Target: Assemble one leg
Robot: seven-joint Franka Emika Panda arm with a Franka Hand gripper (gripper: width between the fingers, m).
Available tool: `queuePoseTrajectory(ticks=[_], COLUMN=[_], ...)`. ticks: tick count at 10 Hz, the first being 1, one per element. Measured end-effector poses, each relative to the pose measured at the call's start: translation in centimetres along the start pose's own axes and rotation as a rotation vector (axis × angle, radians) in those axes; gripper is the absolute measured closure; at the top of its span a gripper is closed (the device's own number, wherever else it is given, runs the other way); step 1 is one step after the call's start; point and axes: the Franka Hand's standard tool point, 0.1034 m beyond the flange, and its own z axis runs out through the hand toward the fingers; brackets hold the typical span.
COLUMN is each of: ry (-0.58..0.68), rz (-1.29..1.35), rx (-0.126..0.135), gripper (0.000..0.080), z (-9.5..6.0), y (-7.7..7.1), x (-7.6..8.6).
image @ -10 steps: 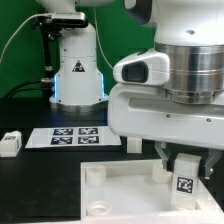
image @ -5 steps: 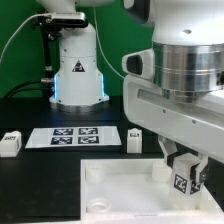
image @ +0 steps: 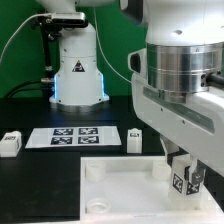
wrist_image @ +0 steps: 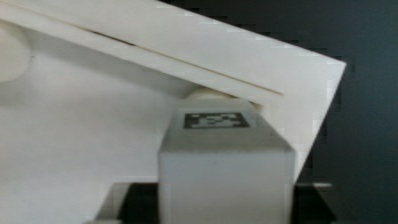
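Fingers (image: 196,182) clamped on leg (image: 185,183), upright in corner socket (wrist_image: 214,94) of large white panel (image: 125,190), being screwed in. Farther back: two spare blocks (image: 134,139), marker board (image: 72,137).

Leg between the jaws, in the panel's corner

The leg (image: 184,183) stood upright between the jaws of the gripper (image: 186,180), in the corner of the large panel (image: 125,195) toward the exterior view's right. A second leg (image: 135,139) stood on the table (image: 30,185) behind the panel, to the jaws' left in that view. The marker board (image: 72,136) lay farther left, and a third leg (image: 10,143) lay beyond it, well apart from the jaws.
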Motion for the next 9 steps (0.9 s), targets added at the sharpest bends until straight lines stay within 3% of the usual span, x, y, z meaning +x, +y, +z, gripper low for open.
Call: queuePoseTrajectory(ticks=[2,3,4,8,9], ry=[0.002,0.003,0.003,0.01,0.017], rz=[-0.184,-0.324,-0.459,-0.978,-1.119], rx=[-0.002,-0.003,-0.004,-0.018,-0.032], gripper=[0.022,0.022,0.0164,0.015,0.015], z=[-0.04,-0.03,0.01,0.18,0.11], y=[-0.01,-0.01,0.01,-0.1,-0.11], x=[0.18,0.24,0.25,0.24,0.24])
